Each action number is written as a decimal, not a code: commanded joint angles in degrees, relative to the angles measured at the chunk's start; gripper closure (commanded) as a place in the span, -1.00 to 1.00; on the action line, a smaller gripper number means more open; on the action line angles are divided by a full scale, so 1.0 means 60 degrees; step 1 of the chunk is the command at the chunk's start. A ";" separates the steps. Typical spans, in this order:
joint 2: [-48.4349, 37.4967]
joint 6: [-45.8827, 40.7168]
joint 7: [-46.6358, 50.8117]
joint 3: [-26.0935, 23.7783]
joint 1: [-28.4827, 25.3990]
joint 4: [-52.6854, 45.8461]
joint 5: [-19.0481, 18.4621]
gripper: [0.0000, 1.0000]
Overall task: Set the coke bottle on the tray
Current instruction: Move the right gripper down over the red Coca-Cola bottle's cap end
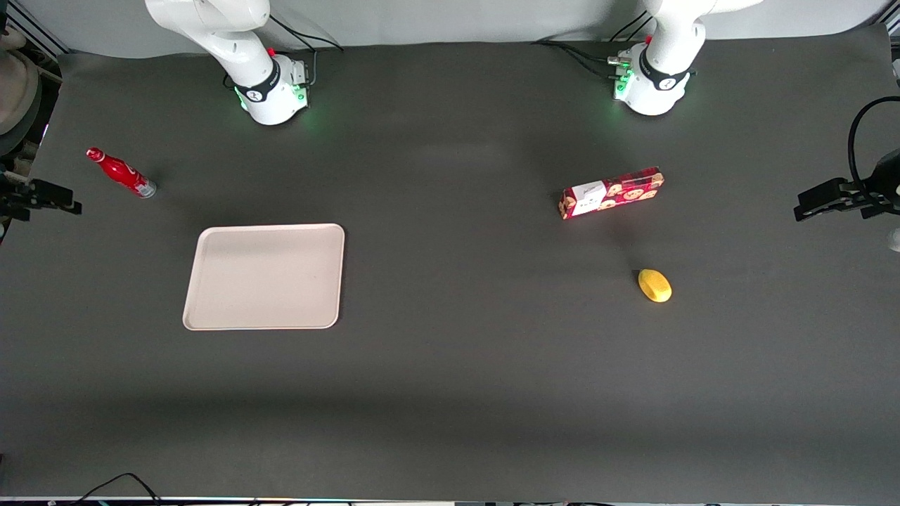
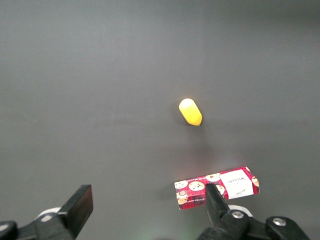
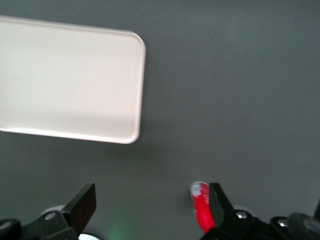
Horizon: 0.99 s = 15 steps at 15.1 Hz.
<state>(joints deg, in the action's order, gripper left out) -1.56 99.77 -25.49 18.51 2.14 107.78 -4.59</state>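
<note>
Nearest the front camera: the lemon (image 1: 654, 286), a small yellow fruit lying on the dark table mat (image 1: 464, 393), toward the parked arm's end. It also shows in the left wrist view (image 2: 190, 111), alone on bare mat.

About level with it, toward the working arm's end: the tray (image 1: 211, 316), pale beige-pink, rounded corners, low rim, lying flat. Nothing rests on it. The right wrist view shows two rounded corners of it (image 3: 131, 75), with clear mat between it and the bottle.

Farther from the camera than the lemon: the cookie box (image 1: 610, 192), red with cookie pictures and a white label, lying slightly askew. Well apart from the lemon. Seen in the left wrist view too (image 2: 217, 186).

Farther again than the tray, and out toward the working arm's edge of the table: the coke bottle (image 1: 121, 173), lying on its side on the mat, red cap pointing away from the tray, silvery base toward it. Not on the tray; near it but apart.

The gripper (image 3: 150, 207) hangs above the mat, fingers spread wide, nothing between them. One finger (image 3: 84, 204) stands over bare mat; the bottle (image 3: 201, 210) shows just beside the other, base end visible. No contact can be made out.
</note>
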 commanded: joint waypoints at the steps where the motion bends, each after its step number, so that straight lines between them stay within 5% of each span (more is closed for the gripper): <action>1: -0.2023 0.1999 -0.1533 0.1247 -0.0079 0.3387 -0.1210 -1.00; 8: -0.2464 0.4566 -0.2886 0.3871 -0.0050 0.5955 -0.2675 -1.00; 15: -0.2698 0.4800 -0.2886 0.4459 0.0228 0.6337 -0.3131 -0.95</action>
<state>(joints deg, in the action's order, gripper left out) -14.43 126.84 -42.10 44.32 2.55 143.28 -21.48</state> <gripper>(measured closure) 0.022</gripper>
